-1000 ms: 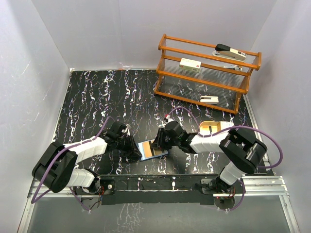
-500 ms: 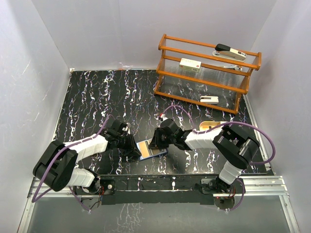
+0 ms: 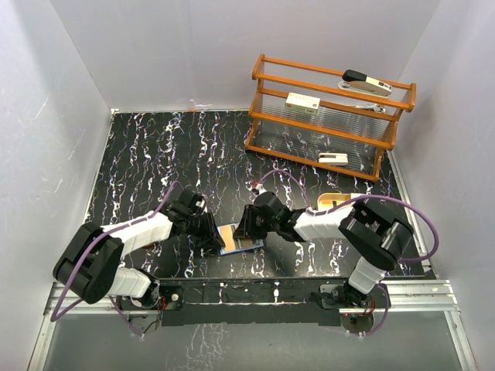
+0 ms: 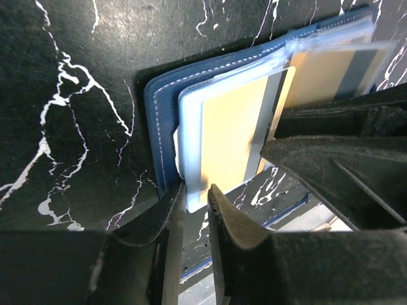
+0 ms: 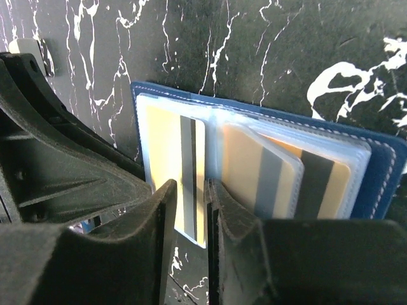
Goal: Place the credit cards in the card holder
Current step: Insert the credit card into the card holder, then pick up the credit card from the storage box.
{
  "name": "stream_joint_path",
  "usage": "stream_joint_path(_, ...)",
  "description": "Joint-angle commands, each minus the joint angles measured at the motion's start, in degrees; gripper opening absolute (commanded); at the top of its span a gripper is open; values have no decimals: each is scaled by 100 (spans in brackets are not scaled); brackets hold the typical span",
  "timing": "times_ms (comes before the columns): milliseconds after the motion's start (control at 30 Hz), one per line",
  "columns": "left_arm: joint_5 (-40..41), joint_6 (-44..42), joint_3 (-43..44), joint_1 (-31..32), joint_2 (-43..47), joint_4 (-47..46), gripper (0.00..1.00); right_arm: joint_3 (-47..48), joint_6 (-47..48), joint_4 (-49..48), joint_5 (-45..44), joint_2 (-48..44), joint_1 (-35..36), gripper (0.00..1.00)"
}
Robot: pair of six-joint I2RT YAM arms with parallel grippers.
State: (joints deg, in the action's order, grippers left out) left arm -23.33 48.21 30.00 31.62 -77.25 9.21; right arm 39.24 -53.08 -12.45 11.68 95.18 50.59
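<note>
Two pinches mid-frame: left gripper [image 4: 196,194] on navy folding card holder [image 4: 156,108]'s clear sleeve [image 4: 189,140], right gripper [image 5: 191,187] on tan striped card [image 5: 168,146].

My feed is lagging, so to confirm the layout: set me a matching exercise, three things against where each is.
Things: 1 navy blue folding card holder; 2 tan flat card with a dark stripe; 3 brown wooden rack.
Places: A far right of the black marbled table; B in a clear pocket; C open between left hand and right hand.
Pairs: 1-C; 2-B; 3-A.
</note>
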Motion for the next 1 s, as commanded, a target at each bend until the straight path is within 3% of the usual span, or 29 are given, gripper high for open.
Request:
stream_joint_path(0, 327, -117, 250, 10, 172, 201, 21, -33, -42, 129, -12, -298, 171, 25)
stream_joint_path(367, 670, -404, 564, 7, 882, 807, 52, 646, 1088, 2292, -949, -1141, 127, 36)
stream_joint_path(667, 687, -636, 967, 3, 1514, 1267, 59, 1235, 1289, 4324, -2604, -2099, -110, 47)
stream_joint_path(967, 746, -1095, 1489, -2, 1714, 1739, 65, 1380, 1718, 5447, -3984, -2622, -1036, 56)
